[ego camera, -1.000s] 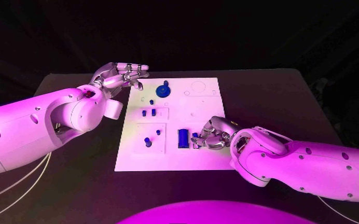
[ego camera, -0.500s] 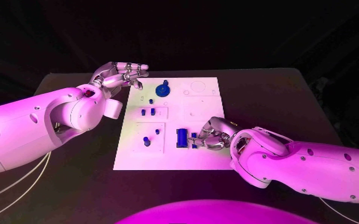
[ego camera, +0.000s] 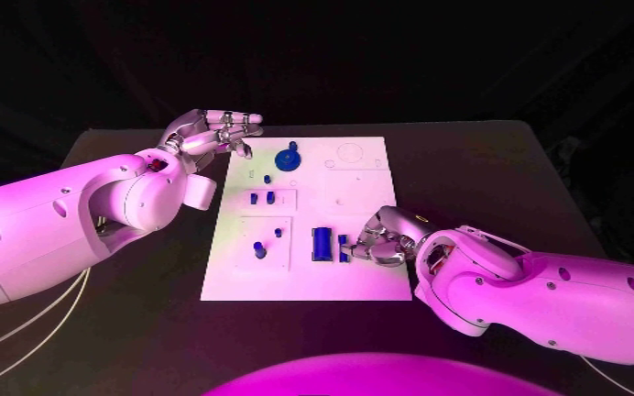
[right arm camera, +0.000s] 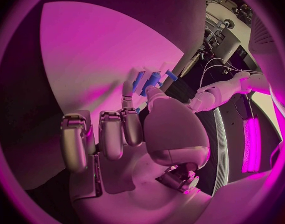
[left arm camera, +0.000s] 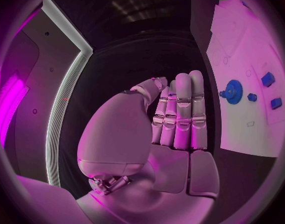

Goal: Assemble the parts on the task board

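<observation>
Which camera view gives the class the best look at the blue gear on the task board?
The left wrist view: the blue gear shows its toothed rim. The head view shows the gear small, on the task board.

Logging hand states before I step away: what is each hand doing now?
Left hand: open, holds nothing, beside the task board.
Right hand: shut, holds nothing, beside a small blue part.

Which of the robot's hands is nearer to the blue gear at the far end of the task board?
Left. The left hand hovers beside the blue gear, off the task board; the right hand is at the board's near end.
</observation>
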Controlling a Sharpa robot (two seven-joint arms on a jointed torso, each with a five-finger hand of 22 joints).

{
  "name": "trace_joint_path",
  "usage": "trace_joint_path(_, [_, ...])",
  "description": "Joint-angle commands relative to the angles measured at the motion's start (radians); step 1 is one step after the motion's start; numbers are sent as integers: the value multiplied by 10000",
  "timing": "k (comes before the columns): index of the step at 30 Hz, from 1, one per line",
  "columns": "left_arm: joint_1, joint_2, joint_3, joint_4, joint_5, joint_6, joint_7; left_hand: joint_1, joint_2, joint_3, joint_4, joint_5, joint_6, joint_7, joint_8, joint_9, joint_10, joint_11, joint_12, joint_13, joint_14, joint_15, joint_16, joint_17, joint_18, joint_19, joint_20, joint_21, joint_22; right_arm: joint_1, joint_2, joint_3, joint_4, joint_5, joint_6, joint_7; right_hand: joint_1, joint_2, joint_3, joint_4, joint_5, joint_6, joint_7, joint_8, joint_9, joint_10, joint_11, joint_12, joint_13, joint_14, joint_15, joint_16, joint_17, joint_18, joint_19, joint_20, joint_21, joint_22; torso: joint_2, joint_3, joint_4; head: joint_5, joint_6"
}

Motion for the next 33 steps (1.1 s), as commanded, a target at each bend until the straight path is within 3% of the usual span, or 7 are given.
trace_joint_path(1, [5, 7, 6, 10, 32, 167, 49, -39, 89, -34, -44, -3, -43, -3, 63, 12, -59, 13, -22, 11, 7, 71, -32, -13, 59, 10, 49, -56, -13, -14, -37, -1, 20, -266, 224, 209, 622, 6, 92, -369, -424, -30, -33, 45, 11, 467, -60, 35, 1701, 808, -101, 52, 1410, -66, 1060, -86, 45, 2627, -1, 1, -6, -4, 17])
trace_joint_path(5, [5, 21, 6, 1, 32, 172, 53, -39, 89, -34, -44, -3, -43, -3, 63, 12, -59, 13, -22, 11, 7, 71, -32, -13, 59, 10, 49, -56, -13, -19, -32, -2, -6, -416, 291, 248, 1248, 30, 201, -750, -1127, -50, -45, 30, -6, 465, -69, 28, 1705, 807, -102, 50, 1411, -66, 1060, -90, 45, 2627, 6, 1, 3, 0, 34])
trace_joint_path(12, [3, 64, 4, -49, 38, 163, 101, -39, 91, -34, -44, -3, -44, -3, 63, 12, -60, 13, -22, 11, 6, 71, -33, -14, 59, 10, 49, -58, -14, 33, -230, 9, -123, 596, -403, 1402, 1123, 128, 129, -580, -885, -357, 114, -197, -132, 190, 53, -657, 1358, 700, -13, -237, 948, 30, 946, -38, -456, 2497, -54, -32, -7, -2, 108])
trace_joint_path(16, [-10, 117, 2, -131, 154, 148, 174, -46, 91, -38, -45, -4, -49, -1, 66, 14, -64, 15, -20, 13, 6, 73, -33, -16, 58, 13, 50, -63, -17, 442, -442, 20, -504, 3413, -438, 3831, 1350, 190, 98, -541, -743, -993, 504, -762, -430, -761, 401, -2703, 293, 261, 282, -1399, -634, 519, 231, 194, -3231, 1731, -141, -80, -32, -7, 216])
trace_joint_path(22, [-132, 339, -2, -469, 702, 116, 428, -161, 69, -108, 10, -55, -64, 6, 79, 19, -84, 27, -14, 16, -27, 96, -52, -33, 49, -9, 71, -111, -43, 1210, -300, 25, -1848, 7731, 393, 6581, 2238, 284, 327, -725, -864, -1732, 1008, -1497, -919, -3674, 922, -8615, -3444, -1577, 696, -6740, -6057, 1724, -2285, 655, -11792, -1640, -464, -248, -105, -52, 599])
trace_joint_path(25, [-207, 530, -2, -752, 1197, 111, 651, -270, 64, -195, 68, -152, -102, 29, 102, 26, -211, 76, -62, -20, -499, 168, -483, -231, 33, -325, 138, -448, -215, 1527, -36, 37, -2722, 9209, 744, 7415, 2590, 263, 530, -689, -1055, -1926, 1150, -1783, -1267, -4201, 1091, -9868, -4745, -2366, 960, -8564, -7072, 1733, -2889, 898, -13081, -2698, -625, -325, -117, -40, 899])
trace_joint_path(33, [-300, 1093, 4, -1612, 2149, -67, 1159, -484, 92, -210, 322, -345, -596, 139, -22, -174, -827, 411, -370, -453, -2101, 819, -4101, -1871, -231, -2451, 865, -3241, -1843, 1905, 932, 168, -4897, 10969, 1214, 8669, 3121, 153, 1039, -468, -1357, -1889, 1404, -2195, -2257, -4073, 1600, -12341, -8383, -3958, 1822, -12183, -9029, 1728, -4630, 1764, -14988, -5580, -917, -372, -81, -77, 1546])
